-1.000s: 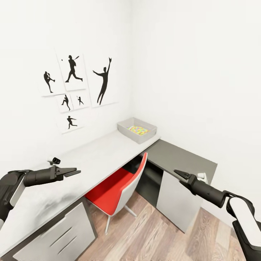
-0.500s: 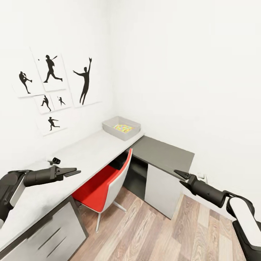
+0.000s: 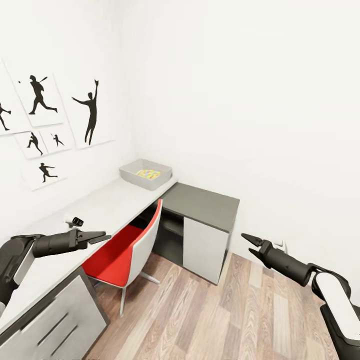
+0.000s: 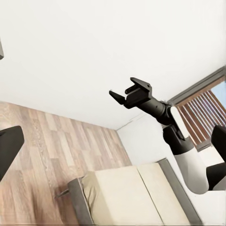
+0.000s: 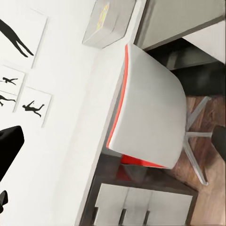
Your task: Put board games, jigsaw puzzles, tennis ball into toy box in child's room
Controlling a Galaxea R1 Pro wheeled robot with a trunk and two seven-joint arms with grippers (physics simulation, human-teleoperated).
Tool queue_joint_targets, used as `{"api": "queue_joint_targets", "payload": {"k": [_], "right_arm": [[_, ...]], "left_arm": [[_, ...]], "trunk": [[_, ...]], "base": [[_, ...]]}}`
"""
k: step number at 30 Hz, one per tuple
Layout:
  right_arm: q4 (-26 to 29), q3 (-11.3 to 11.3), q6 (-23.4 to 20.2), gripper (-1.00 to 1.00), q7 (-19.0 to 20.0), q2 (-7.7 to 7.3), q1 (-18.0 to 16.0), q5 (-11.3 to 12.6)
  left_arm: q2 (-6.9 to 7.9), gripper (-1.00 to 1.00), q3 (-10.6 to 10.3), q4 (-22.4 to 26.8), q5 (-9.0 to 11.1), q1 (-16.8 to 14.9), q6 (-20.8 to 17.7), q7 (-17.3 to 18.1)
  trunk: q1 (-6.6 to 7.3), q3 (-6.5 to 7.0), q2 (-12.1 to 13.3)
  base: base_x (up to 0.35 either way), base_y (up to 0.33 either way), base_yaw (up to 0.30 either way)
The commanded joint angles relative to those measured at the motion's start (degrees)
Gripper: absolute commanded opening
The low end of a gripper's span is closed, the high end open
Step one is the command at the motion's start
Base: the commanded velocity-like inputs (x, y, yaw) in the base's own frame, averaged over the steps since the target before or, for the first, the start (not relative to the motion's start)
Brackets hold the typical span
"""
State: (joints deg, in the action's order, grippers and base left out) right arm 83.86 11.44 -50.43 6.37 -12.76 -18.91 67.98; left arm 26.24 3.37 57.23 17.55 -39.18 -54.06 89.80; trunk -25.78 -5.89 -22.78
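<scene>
The light grey toy box (image 3: 134,178) stands at the far end of the long pale table (image 3: 100,205), by the wall corner. A bright multicolour jigsaw puzzle (image 3: 148,174) lies inside it. The same toy box (image 5: 94,35) appears in the right wrist view. My left gripper (image 3: 102,236) hovers open and holds nothing above the table's near part. Over the wood floor, my right gripper (image 3: 247,242) is open too, its spread jaws holding nothing, as seen again in the left wrist view. The bed (image 4: 127,193) has a bare cream mattress. Board games and tennis ball are out of view.
A red-and-white swivel chair (image 3: 127,245) is tucked under the table. A lower dark grey unit (image 3: 202,200) joins the table's far end. Black sports-silhouette pictures (image 3: 90,112) hang on the white wall. Wood plank floor (image 3: 210,310) lies open between the unit and my right arm.
The whole picture has slid left, so the camera has turned to the right. Both arms keep the same pose in the picture. No object on the table has moved.
</scene>
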Motion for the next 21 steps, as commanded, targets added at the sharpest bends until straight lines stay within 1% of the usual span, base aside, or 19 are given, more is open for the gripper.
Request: {"api": "queue_joint_targets", "payload": {"k": [1,9,13,21], "right_arm": [[-0.2,0.1,-0.3,1.0,0.5,0.02,-0.1,-0.6],[-0.7,0.1,-0.3,1.0,0.5,0.02,-0.1,-0.8],[-0.7,0.1,-0.3,1.0,0.5,0.02,-0.1,-0.8],[-0.8,0.1,-0.2,1.0,0.4,0.03,-0.1,-0.8]], "left_arm": [[0.04,1.0,0.0,0.0,0.0,0.0,-0.6,0.2],[0.04,1.0,0.0,0.0,0.0,0.0,-0.6,0.2],[0.04,1.0,0.0,0.0,0.0,0.0,-0.6,0.2],[0.04,1.0,0.0,0.0,0.0,0.0,-0.6,0.2]], "trunk": [[-0.01,-0.13,-0.1],[-0.01,-0.14,-0.1],[-0.01,-0.15,-0.1],[-0.01,-0.15,-0.1]], "base": [[-0.291,0.072,-0.277],[-0.298,0.095,-0.258],[-0.266,0.099,-0.061],[-0.06,0.009,-0.002]]}}
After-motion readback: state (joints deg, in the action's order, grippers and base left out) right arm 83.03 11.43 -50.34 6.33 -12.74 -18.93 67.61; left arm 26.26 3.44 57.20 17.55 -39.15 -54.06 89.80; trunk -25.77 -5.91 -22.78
